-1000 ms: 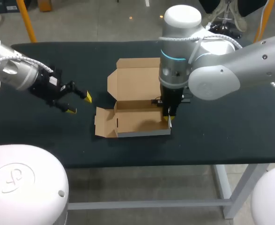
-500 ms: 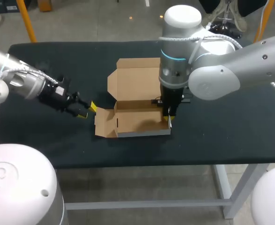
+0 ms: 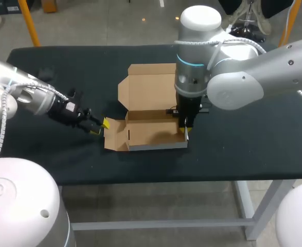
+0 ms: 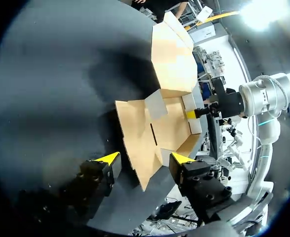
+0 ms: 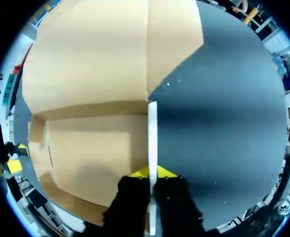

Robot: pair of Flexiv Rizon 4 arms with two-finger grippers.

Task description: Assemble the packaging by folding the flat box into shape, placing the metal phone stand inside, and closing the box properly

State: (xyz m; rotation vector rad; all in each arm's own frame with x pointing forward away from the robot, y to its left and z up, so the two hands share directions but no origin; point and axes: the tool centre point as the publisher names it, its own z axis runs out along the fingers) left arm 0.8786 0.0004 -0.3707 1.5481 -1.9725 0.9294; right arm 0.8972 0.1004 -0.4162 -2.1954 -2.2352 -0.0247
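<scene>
You have the box (image 3: 153, 131) in the middle of the frame on the table (image 3: 243, 134), half folded: the tray walls are up, the lid (image 3: 151, 85) lies back flat toward the top of the frame, and the left flap (image 3: 114, 135) is spread flat on the table. Your right gripper (image 3: 185, 130) comes straight down at the tray's right wall (image 5: 152, 133) and is clamped on it. In the right wrist view that wall's pale edge runs between the two yellow tips. Your left gripper (image 3: 100, 127) sits low at the left of the box, fingers spread wide, tips just beside the flap's outer edge. In the left wrist view the flap's corner lies between the fingers, untouched as far as you can see
</scene>
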